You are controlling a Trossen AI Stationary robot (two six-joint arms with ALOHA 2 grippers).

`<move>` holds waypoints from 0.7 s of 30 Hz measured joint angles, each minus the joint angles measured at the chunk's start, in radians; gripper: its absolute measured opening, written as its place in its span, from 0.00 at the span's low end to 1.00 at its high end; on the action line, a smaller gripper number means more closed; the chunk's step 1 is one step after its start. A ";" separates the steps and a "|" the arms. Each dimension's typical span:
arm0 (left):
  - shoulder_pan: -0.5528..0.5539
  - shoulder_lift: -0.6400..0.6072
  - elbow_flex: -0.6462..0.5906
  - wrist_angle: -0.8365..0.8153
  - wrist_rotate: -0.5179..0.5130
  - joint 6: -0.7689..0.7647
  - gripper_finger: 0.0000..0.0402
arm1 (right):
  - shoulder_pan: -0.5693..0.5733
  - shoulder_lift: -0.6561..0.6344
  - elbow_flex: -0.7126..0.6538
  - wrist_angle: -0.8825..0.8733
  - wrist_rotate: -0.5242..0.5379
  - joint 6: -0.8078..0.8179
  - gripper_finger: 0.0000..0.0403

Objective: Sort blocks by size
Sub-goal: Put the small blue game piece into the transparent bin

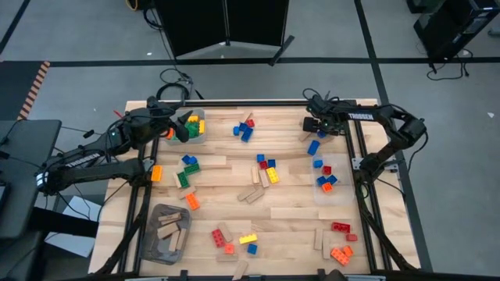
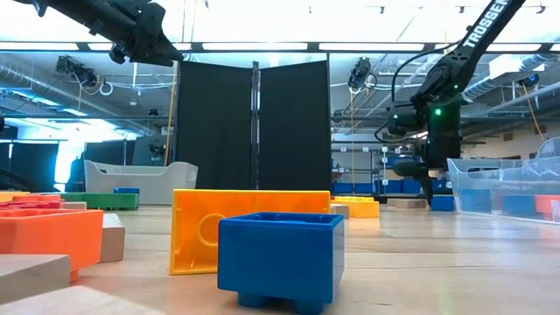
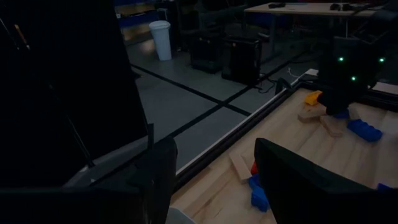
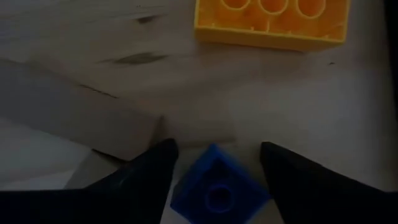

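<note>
Pale wooden tabletop (image 4: pixel 292 99) is lying under your right gripper (image 4: pixel 214 163), jaws standing apart around one small blue studded brick (image 4: pixel 217 186); one yellow studded brick (image 4: pixel 272 22) and one tan wooden piece (image 4: pixel 74 118) are lying just beyond.

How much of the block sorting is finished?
Done: wooden pieces lie in the grey bin, bricks in the left clear bin and right clear bin. In hand: the right gripper stands open around a small blue brick; the left gripper hovers by the left bin. Left: many loose blocks on the table.

Both arms are dark, jointed and matte black. The right arm (image 1: pixel 391 129), at upper right, carries white "TROSSEN" lettering. Green lights glow on its wrist, and black cables loop beside it.
</note>
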 joint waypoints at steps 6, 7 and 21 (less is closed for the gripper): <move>0.000 0.000 0.000 0.001 0.000 0.000 0.56 | 0.003 0.000 -0.001 -0.006 -0.023 0.021 0.58; 0.000 0.000 0.000 0.000 0.000 0.000 0.56 | 0.002 0.000 -0.001 -0.008 -0.033 0.024 0.57; 0.000 0.000 0.000 0.000 0.001 -0.006 0.56 | 0.010 0.001 -0.001 -0.044 -0.121 0.047 0.54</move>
